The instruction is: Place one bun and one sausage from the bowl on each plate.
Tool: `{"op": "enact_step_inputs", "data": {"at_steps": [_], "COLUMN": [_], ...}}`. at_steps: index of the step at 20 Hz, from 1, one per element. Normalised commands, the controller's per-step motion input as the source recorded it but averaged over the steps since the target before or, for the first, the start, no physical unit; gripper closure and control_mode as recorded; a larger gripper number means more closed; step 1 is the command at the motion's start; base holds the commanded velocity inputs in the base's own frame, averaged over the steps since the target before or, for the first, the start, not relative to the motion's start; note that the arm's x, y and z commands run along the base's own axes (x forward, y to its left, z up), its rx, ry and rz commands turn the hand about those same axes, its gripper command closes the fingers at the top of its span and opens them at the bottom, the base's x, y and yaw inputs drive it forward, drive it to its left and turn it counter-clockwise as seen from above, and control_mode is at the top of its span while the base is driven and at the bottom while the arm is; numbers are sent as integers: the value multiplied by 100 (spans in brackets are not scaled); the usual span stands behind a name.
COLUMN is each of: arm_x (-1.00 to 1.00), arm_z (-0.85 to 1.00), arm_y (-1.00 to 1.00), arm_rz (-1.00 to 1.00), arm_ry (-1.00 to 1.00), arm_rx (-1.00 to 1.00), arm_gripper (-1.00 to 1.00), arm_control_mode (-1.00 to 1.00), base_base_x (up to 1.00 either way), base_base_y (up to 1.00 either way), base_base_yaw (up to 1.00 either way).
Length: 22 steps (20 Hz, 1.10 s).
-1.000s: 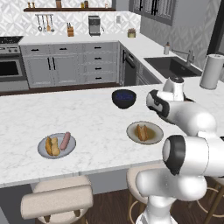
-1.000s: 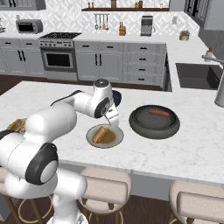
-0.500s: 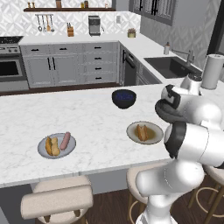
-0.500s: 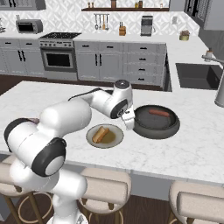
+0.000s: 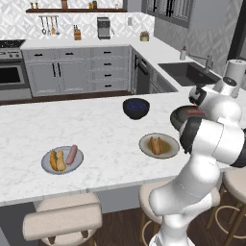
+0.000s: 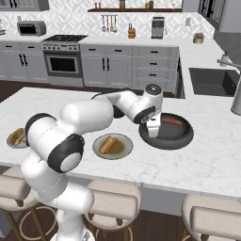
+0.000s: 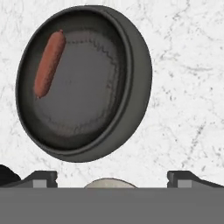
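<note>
White marble desk (image 5: pixel 105 129) carries everything I can see. My jaws (image 6: pixel 153 131) hang wide apart and empty above the near rim of the shallow black pan (image 6: pixel 167 137), and in the hand view one sausage (image 7: pixel 49 63) lies inside that pan along its left wall. Beside the pan on the desk sits the cream-rimmed plate (image 5: pixel 171 150) with a bun (image 5: pixel 155 145) on its brownish centre; from the right base view that same bun lies just left of my jaws. Well apart, toward the other end of the desk, the grey plate (image 5: pixel 46 166) holds a second bun (image 5: pixel 57 160) and a second sausage (image 5: pixel 71 154) side by side. Behind the two plates stands the dark blue bowl (image 5: pixel 136 108), upright; what lies in it I cannot tell
</note>
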Motion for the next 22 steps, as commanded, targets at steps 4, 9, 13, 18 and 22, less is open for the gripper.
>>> {"op": "enact_step_inputs", "data": {"at_steps": [4,9,13,18,22], "arm_x": [48,48,43,31,41], "arm_z": [1,-11,-16,-17,-23], "arm_y": [-23,-16,-16,-20,-21], "arm_rz": [-8,-2,8,10,-1], "arm_ry": [0,0,-5,-9,0], "arm_rx": [7,0,0,0,0], "arm_gripper": [-100,-100,-100,-100,-100], "arm_control_mode": [-100,-100,-100,-100,-100], "base_base_x": [0,0,0,0,0], "base_base_y": [0,0,0,0,0], "base_base_yaw": [0,0,0,0,0]}}
